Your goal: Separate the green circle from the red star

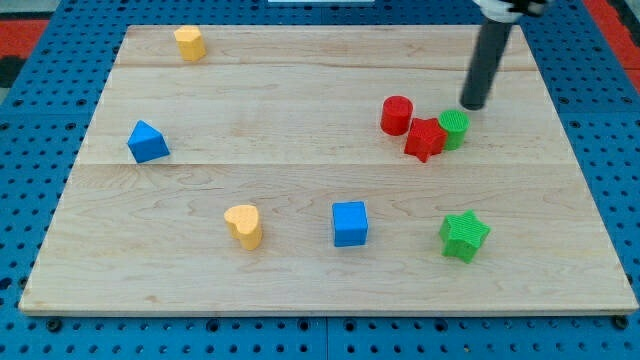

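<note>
The green circle (455, 128) sits at the view's right on the wooden board (300, 100), touching the right side of the red star (426, 139). A red cylinder (396, 114) stands just left of and above the star, close to it. My tip (472, 105) is just above and slightly right of the green circle, very near it; whether it touches is unclear.
A green star (463, 236) lies at lower right, a blue cube (350, 223) at bottom centre, a yellow heart (244, 226) to its left, a blue triangle (147, 142) at the left, and a yellow block (189, 43) at top left.
</note>
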Action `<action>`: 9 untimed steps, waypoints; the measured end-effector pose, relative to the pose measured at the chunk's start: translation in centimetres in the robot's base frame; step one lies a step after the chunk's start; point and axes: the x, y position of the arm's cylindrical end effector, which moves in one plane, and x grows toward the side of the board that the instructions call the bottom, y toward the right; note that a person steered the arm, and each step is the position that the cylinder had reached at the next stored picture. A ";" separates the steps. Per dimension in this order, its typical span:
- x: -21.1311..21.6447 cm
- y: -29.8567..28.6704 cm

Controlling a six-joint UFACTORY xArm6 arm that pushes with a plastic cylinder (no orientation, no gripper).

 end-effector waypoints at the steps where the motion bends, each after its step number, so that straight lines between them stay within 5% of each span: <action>1: 4.9 2.1; 2: 8.8 1.4; 3: 4.2 -2.4; 5: 7.0 -3.2; 7: -1.3 -4.8; 9: 2.4 -6.3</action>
